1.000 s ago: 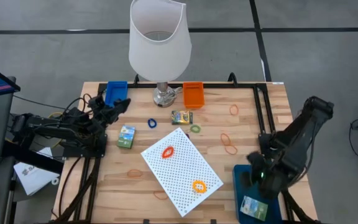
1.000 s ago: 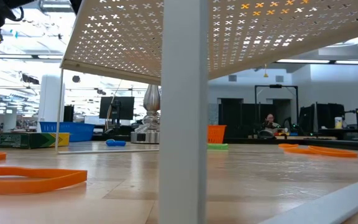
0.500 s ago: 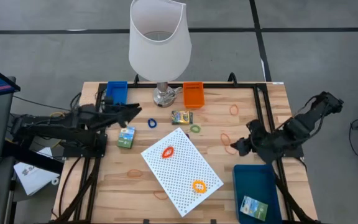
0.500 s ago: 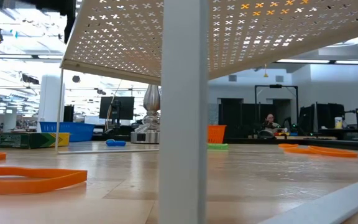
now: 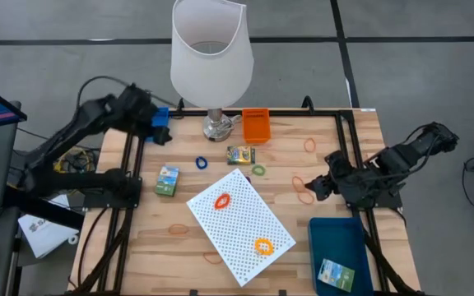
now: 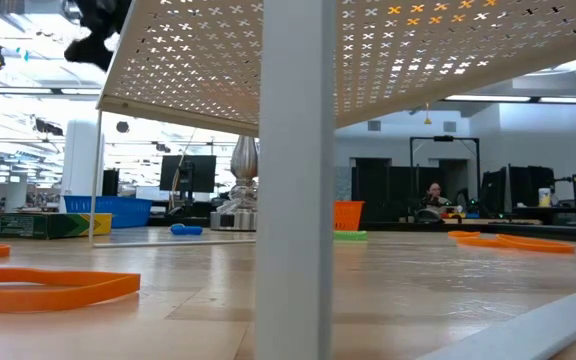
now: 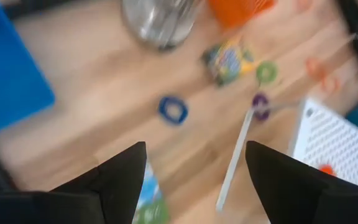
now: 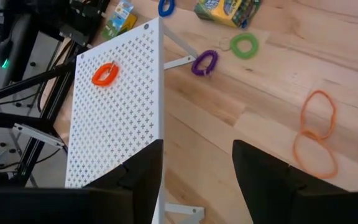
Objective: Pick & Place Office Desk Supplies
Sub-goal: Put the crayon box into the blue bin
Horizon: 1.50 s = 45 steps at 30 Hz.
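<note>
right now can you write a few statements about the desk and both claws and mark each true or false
1. The left claw is open and holds nothing. True.
2. A small printed box lies in the dark blue tray. True.
3. The right claw grips an orange rubber band. False: it is open and empty above the table near the bands.
4. The orange bin stands left of the lamp. False: it stands on its right.
5. The white perforated panel carries two orange items. True.
</note>
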Each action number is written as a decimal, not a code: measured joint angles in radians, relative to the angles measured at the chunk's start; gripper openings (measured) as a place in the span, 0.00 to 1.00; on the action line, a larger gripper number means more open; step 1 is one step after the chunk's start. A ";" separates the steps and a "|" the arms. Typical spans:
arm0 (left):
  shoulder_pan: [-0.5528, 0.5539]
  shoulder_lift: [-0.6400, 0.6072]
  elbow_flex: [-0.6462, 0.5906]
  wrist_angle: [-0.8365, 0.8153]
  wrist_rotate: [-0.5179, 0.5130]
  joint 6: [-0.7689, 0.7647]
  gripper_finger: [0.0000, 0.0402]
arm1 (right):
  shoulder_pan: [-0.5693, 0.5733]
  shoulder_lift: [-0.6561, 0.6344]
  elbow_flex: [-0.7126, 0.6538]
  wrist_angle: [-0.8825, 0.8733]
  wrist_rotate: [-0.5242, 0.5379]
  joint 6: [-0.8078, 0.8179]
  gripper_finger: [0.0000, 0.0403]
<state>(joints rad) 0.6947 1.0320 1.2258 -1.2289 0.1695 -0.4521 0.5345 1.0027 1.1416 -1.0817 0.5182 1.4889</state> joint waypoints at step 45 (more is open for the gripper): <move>0.046 0.613 -0.263 0.060 0.081 0.944 0.68 | 0.041 0.092 -0.001 0.204 0.033 -0.048 0.47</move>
<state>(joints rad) 0.7410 1.6451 0.9630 -1.1692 0.2509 0.4921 0.5758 1.0943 1.1404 -0.8780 0.5514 1.4404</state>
